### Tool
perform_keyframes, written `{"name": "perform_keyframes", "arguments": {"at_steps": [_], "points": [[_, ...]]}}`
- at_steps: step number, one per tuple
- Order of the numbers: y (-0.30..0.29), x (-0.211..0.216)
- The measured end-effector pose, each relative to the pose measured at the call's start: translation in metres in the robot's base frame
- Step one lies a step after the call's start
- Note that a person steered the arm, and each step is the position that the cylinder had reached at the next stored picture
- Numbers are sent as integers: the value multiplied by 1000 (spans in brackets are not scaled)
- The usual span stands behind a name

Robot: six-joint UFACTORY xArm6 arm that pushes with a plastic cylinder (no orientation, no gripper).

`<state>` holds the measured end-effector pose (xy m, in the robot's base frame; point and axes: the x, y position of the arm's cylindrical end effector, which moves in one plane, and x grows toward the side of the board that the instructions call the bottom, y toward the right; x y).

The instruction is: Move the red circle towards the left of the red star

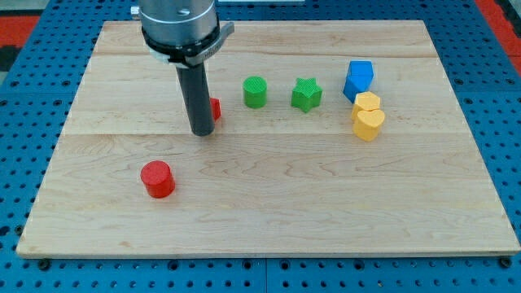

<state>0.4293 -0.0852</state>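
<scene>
A pale wooden board (269, 220) fills most of the frame, lying on a blue perforated surface (24, 106). In the upper left, a dark straight rod (197, 94) hangs down from a grey collar. My tip (202, 131) rests on or just above the board. The tool has no jaws, so it grips nothing and can only push.

Just beside the rod, on its right, a sliver of a red block (215, 108) peeks out. This is probably the red star, but the rod hides most of it and its shape cannot be confirmed. Whether the rod touches it cannot be told.

The red circle (157, 179), a short upright cylinder, sits in the lower left of the frame, below and to the left of my tip and clearly apart from it.

Across the upper middle stand a green cylinder (255, 92) and a green star (307, 94). At upper right are a blue block (358, 80), angular in shape, and a yellow hexagonal block and a yellow heart block (367, 114) touching each other.

The red circle looks small, light and rigid, likely plastic, and should slide easily on the smooth wood. Being round, it will probably slip sideways off the rod if pushed off-centre. The best contact seems to be its lower side wall, square through its middle, driving it toward the frame's top so it ends left of the hidden red block.
</scene>
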Motion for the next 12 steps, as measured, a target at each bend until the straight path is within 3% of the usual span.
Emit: {"name": "perform_keyframes", "arguments": {"at_steps": [1, 2, 3, 5, 6, 7, 9, 12], "points": [[-3, -24], [-9, -23], [36, 18], [17, 125], [-29, 118], [-62, 83], [-93, 84], [-127, 19]]}}
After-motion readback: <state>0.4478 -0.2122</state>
